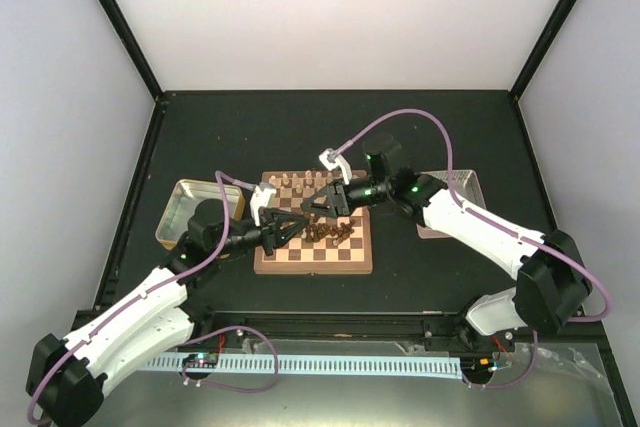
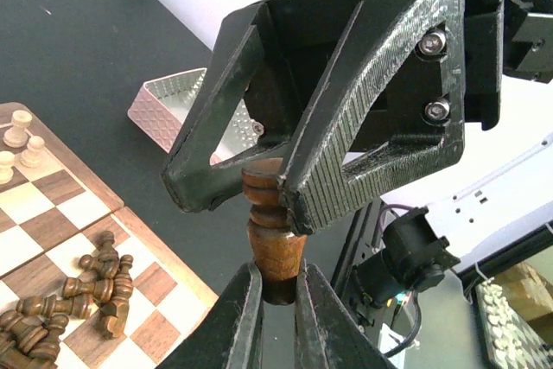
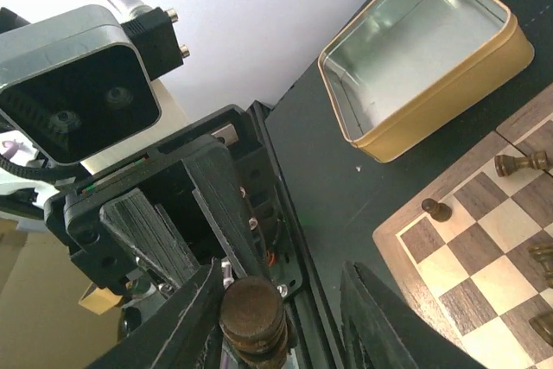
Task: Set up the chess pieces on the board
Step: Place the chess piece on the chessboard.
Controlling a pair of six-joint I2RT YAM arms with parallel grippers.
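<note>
My left gripper [image 1: 297,229] [image 2: 278,287] is shut on the head of a dark brown chess piece [image 2: 275,239] and holds it in the air over the board [image 1: 313,267]. My right gripper [image 1: 318,204] [image 3: 281,317] is open, its jaws on either side of the piece's base [image 3: 252,313], which rests against one finger. A pile of dark pieces [image 1: 328,234] [image 2: 78,287] lies on the board's middle. Cream pieces [image 1: 300,184] [image 2: 19,140] stand along the far edge. A dark pawn [image 3: 435,208] stands on the square next to a corner square.
A gold-rimmed empty tray [image 1: 195,209] [image 3: 423,49] sits left of the board. A pale textured box [image 1: 450,202] [image 2: 173,110] sits to its right. The two arms meet above the board's centre.
</note>
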